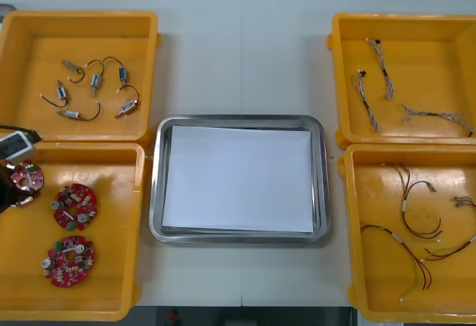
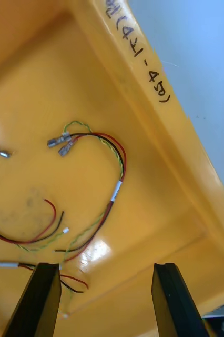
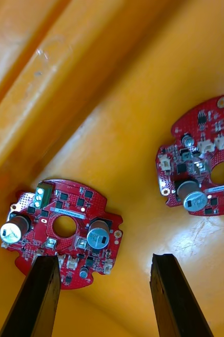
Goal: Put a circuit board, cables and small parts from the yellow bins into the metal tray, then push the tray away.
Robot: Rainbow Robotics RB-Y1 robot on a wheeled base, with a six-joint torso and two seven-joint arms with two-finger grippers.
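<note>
Starting with the front view, where did everything lie? asked the trainee.

Operator: The metal tray (image 1: 158, 192) sat mid-frame on the counter (image 1: 238, 50), with just a white sheet (image 1: 238, 177) inside, so I judged nothing loaded yet. Small metal parts (image 1: 95, 82) lay in the upper-left bin (image 1: 78, 18), and three circuit boards (image 1: 74, 207) in the lower-left bin (image 1: 111, 281). Twisted cables (image 1: 370, 106) were in the upper-right bin (image 1: 431, 50), and red and black cables (image 1: 413, 225) in the lower-right bin (image 1: 372, 281).

Trainee: And the right wrist view?

Operator: The right pincer (image 2: 105, 268) hung spread, pinching nothing, above a looped cable (image 2: 116, 192). Other strands crossed by one finger. Closing there could have snagged two cables at once, or let a thin wire slip out.

Trainee: The left wrist view?

Operator: The left pincer (image 3: 104, 260) was spread too, and empty. The nearest board (image 3: 83, 202) lay just ahead of it, its edge under one finger, close to the bin wall (image 3: 43, 79). A second board (image 3: 204, 163) lay well apart, beyond the other finger.

Trainee: What was the risk?

Operator: Descending as aimed, that finger might have landed on the board's components rather than beside its edge. The board could then have tipped or slid against the wall.
</note>
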